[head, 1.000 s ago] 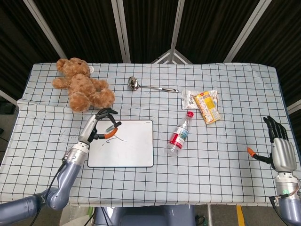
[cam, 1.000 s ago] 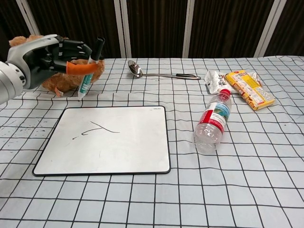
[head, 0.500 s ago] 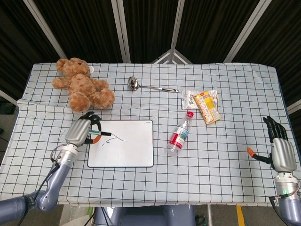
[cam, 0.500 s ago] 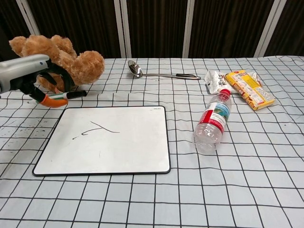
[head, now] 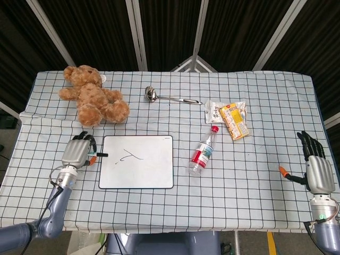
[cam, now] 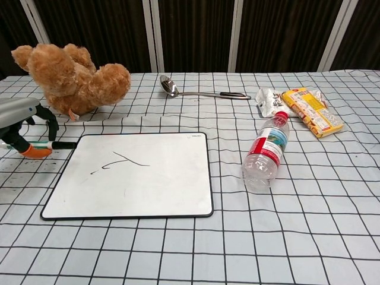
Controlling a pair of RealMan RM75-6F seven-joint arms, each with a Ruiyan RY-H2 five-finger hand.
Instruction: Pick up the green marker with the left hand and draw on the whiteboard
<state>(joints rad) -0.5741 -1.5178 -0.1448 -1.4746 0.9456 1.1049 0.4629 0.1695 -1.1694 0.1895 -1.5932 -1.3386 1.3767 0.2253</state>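
Observation:
The whiteboard [head: 139, 175] [cam: 148, 190] lies flat at the table's front left with a few thin black strokes [head: 129, 156] [cam: 122, 160] on it. My left hand [head: 77, 152] [cam: 18, 122] is low over the cloth just left of the board's top-left corner. It holds the green marker [head: 96, 155] [cam: 56, 145] between thumb and fingers. The marker lies about level, its dark end pointing at the board's edge. My right hand [head: 317, 169] rests at the far right front of the table, fingers spread and holding nothing; only the head view shows it.
A brown teddy bear [head: 93, 98] [cam: 74, 74] sits behind the left hand. A metal ladle [head: 170, 98] [cam: 199, 92] lies at the back centre. A plastic bottle [head: 204, 153] [cam: 266, 153] lies right of the board, with snack packets [head: 229, 116] [cam: 303, 107] beyond it.
My left hand has moved left and down, from above the board's top-left part to the cloth beside it. The marker has tipped from upright to about level. The right hand has stayed still.

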